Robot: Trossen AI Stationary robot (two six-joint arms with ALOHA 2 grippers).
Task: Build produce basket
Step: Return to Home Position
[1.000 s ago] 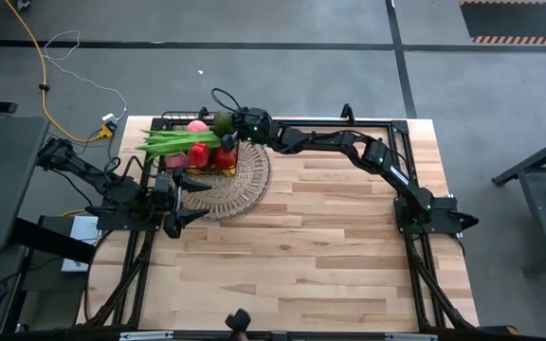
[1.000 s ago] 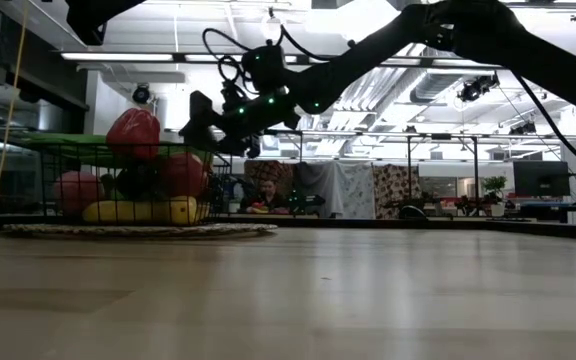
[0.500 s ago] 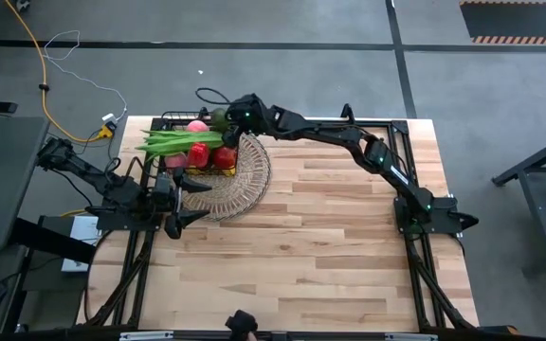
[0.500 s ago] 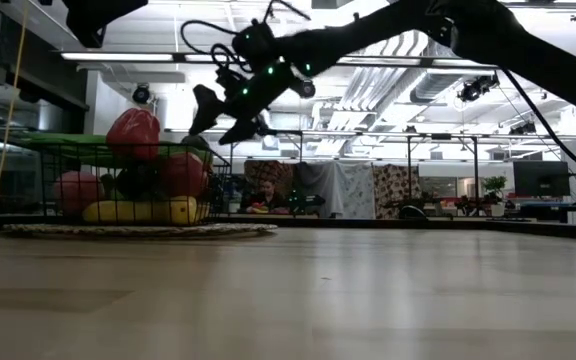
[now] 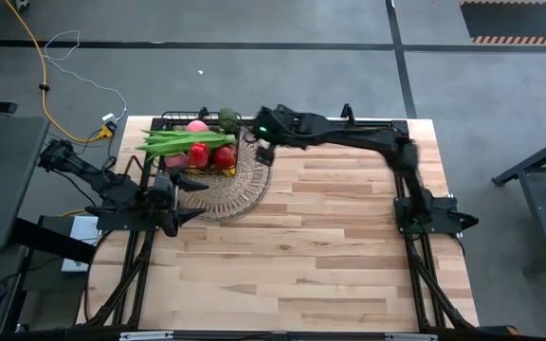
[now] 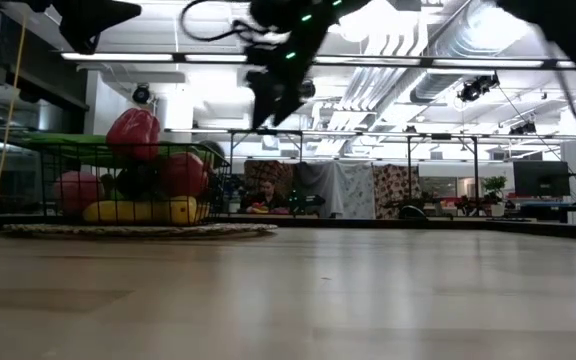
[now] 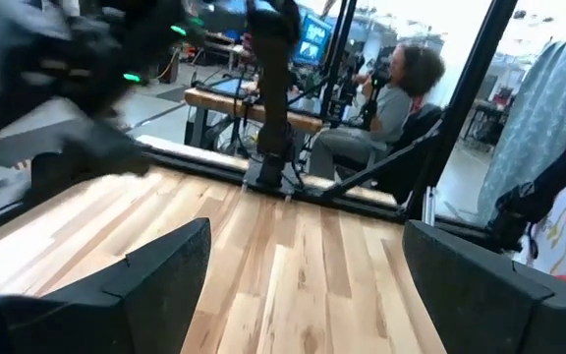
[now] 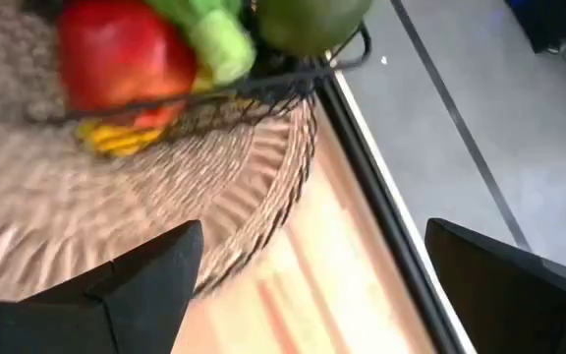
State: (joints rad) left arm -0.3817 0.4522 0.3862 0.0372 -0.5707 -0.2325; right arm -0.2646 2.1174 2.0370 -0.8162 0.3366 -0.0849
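The black wire basket [image 5: 167, 119] stands on the round wicker tray [image 5: 240, 185] at the table's far left. It is heaped with produce: a long green stalk [image 5: 183, 140] on top, red fruits [image 5: 211, 154], a pink peach [image 5: 197, 125] and a round green fruit [image 5: 227, 118] at its far right corner. Bananas [image 6: 133, 211] lie at the bottom. My right gripper [image 5: 258, 144] hangs open and empty above the tray's right edge, right of the basket [image 8: 263, 88]. My left gripper [image 5: 192, 197] waits open at the tray's left near edge.
Bare wooden table [image 5: 330, 246] stretches over the near and right parts. A black frame rail [image 5: 368, 121] runs along the far edge. People sit in the room beyond [image 7: 391, 98], [image 6: 266, 195].
My right gripper has drawn back from the basket's far right corner. It has risen and moved toward the table's right, and now hangs pointing down. The green round fruit stays in the basket's corner. The left arm has kept still.
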